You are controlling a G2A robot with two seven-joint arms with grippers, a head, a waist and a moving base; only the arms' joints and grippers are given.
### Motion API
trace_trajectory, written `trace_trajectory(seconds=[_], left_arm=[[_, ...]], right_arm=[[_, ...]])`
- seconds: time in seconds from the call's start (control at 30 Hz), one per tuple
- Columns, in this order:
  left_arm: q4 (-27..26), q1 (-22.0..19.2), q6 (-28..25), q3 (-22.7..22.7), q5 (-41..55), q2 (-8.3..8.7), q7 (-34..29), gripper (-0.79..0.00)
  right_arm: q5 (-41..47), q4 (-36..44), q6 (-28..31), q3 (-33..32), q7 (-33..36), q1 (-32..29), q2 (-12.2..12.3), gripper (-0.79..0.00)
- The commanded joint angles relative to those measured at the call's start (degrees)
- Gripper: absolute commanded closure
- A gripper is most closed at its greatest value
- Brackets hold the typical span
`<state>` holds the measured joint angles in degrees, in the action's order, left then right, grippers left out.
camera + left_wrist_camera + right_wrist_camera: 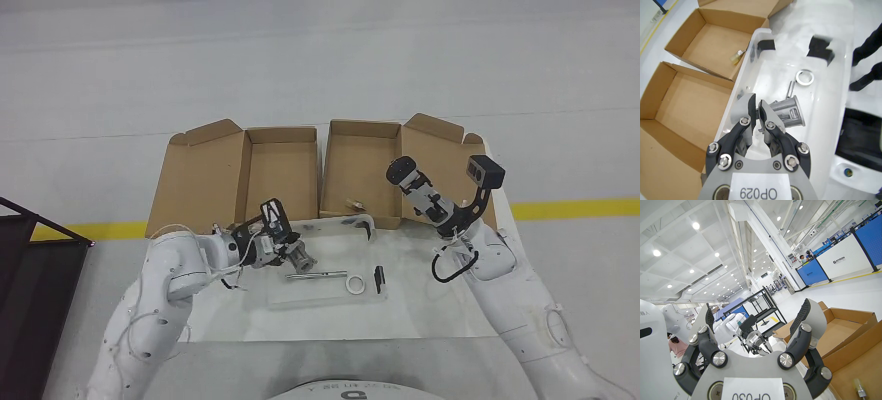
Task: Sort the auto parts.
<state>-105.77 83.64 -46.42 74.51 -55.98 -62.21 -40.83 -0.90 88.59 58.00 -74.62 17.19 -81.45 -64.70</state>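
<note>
1. The left gripper (757,108) hangs low over the clear plastic tray (743,75) on the white desk (430,322). Its jaws are almost together, pinching a thin dark stem at the end of a silver cylindrical housing (789,113). The pads cover most of that stem, so its shape is hard to make out. Whether the housing touches the tray floor cannot be told.
2. A metal pin (790,89) lies in the tray just beyond the housing, which hides its near end. A metal ring (804,77) lies just beside the pin's far end.
3. A black clip (766,45) sits at the tray's far end, and a second black piece (820,49) sits apart from it. Both are blurred and their form is unclear.
4. The right gripper (402,172) is raised above the right cardboard box (360,150). Its jaws are spread wide and hold nothing.
5. A small yellowish fitting (352,203) with a metal nut lies in the right cardboard box by the wall nearest the tray. The left cardboard box (280,175) stands beside it.
</note>
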Motion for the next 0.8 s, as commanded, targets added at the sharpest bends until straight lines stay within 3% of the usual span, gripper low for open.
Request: trace_trajectory(seconds=[0.0,0.17,0.27,0.57,0.77], left_arm=[[1.89,-2.22,1.36,0.15,13.46,0.29,-7.12,0.0],[7.56,-8.44,7.14,0.09,39.08,1.25,-22.99,0.0],[10.36,-11.44,11.84,-0.85,51.01,1.77,-28.87,0.0],[19.01,-17.02,23.51,-1.5,75.44,3.29,-40.33,0.0],[24.32,-19.1,29.35,-1.48,85.67,3.2,-42.62,0.0]], right_arm=[[0.0,0.0,0.0,0.0,0.0,0.0,0.0,-0.785],[0.0,0.0,0.0,0.0,0.0,0.0,0.0,-0.785],[0.0,0.0,0.0,0.0,0.0,0.0,0.0,-0.785],[0.0,0.0,0.0,0.0,0.0,0.0,0.0,-0.785],[0.0,0.0,0.0,0.0,0.0,0.0,0.0,-0.785]])
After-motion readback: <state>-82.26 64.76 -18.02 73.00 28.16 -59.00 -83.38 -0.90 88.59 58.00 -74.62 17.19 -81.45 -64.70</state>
